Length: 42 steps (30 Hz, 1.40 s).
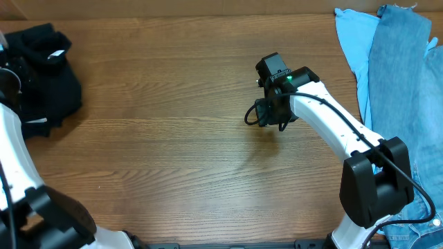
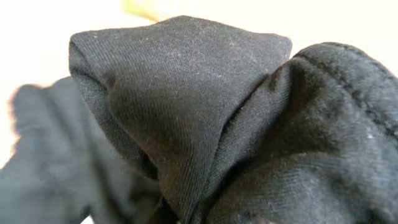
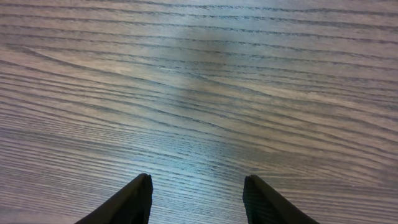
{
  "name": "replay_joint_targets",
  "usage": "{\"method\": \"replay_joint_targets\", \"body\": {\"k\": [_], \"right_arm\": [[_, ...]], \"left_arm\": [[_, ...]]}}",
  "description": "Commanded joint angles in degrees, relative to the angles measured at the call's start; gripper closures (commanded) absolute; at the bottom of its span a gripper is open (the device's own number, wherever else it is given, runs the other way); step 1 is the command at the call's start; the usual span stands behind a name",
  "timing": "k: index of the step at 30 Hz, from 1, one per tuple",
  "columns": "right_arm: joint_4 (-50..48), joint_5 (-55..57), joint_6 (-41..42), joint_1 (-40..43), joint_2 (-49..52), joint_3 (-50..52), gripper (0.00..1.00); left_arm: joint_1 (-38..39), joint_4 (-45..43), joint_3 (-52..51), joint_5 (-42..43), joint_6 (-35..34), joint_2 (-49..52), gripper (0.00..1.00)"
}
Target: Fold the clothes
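Observation:
A crumpled pile of black clothes [image 1: 43, 77] with a white label [image 1: 59, 54] lies at the table's far left. My left gripper [image 1: 5, 75] is at the pile's left edge, mostly cut off by the frame. Black fabric [image 2: 205, 118] fills the left wrist view and bunches to a pinch at the bottom centre. The fingers are hidden under it. My right gripper [image 1: 255, 114] hangs over bare wood mid-table, open and empty [image 3: 198, 186]. A light-blue garment [image 1: 351, 48] and a denim-blue one [image 1: 405, 90] lie at the right edge.
The wooden table [image 1: 173, 138] spans the view. The right arm's base [image 1: 377, 183] stands at the front right, partly over the denim. The left arm [image 1: 17, 159] runs along the left edge.

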<state>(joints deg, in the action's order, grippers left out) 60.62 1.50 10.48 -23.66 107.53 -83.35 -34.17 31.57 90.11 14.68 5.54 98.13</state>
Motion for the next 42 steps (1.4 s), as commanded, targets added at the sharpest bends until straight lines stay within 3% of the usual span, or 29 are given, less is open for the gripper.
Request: {"method": "replay_joint_targets", "body": {"k": [1,13,21,29,30,31,32,33,37,42], "right_arm": [[-0.2,-0.3,0.3,-0.1,-0.8,-0.7,0.49],[-0.2,-0.2,1.6,-0.1,-0.8,-0.7,0.49],[-0.2,-0.3,1.6,-0.1,-0.8,-0.7,0.48],[-0.2,-0.3,1.6,-0.1,-0.8,-0.7,0.48],[-0.2,-0.3,1.6,-0.1,-0.8,-0.7,0.48],[-0.2,-0.3,1.6,-0.1,-0.8,-0.7,0.49],[-0.2,-0.3,1.6,-0.1,-0.8,-0.7,0.48],[-0.2,-0.3,1.6,-0.1,-0.8,-0.7,0.48],[0.4,-0.3,1.6,-0.1,-0.8,-0.7,0.48],[0.6,-0.3,1.6,-0.1,-0.8,-0.7,0.48]], "left_arm": [[-1.0,-3.3,1.2,7.4,-1.2,3.7,0.96],[-5.2,-9.3,1.3,8.3,-4.3,5.4,0.96],[-10.8,-11.1,1.2,15.5,-6.4,5.4,0.96],[-11.6,-12.3,1.2,12.0,-7.5,8.8,0.96],[-12.0,-12.3,1.2,7.9,-9.9,9.3,0.80],[-12.8,-12.2,1.2,4.5,-13.0,9.9,0.49],[-13.6,-11.8,1.2,2.4,-15.6,10.3,0.09],[-14.4,-11.4,1.2,1.3,-17.9,10.6,0.00],[-18.8,-8.9,1.2,0.3,-25.5,11.0,0.00],[-20.2,-5.7,1.2,5.9,-24.5,10.9,0.00]]}}
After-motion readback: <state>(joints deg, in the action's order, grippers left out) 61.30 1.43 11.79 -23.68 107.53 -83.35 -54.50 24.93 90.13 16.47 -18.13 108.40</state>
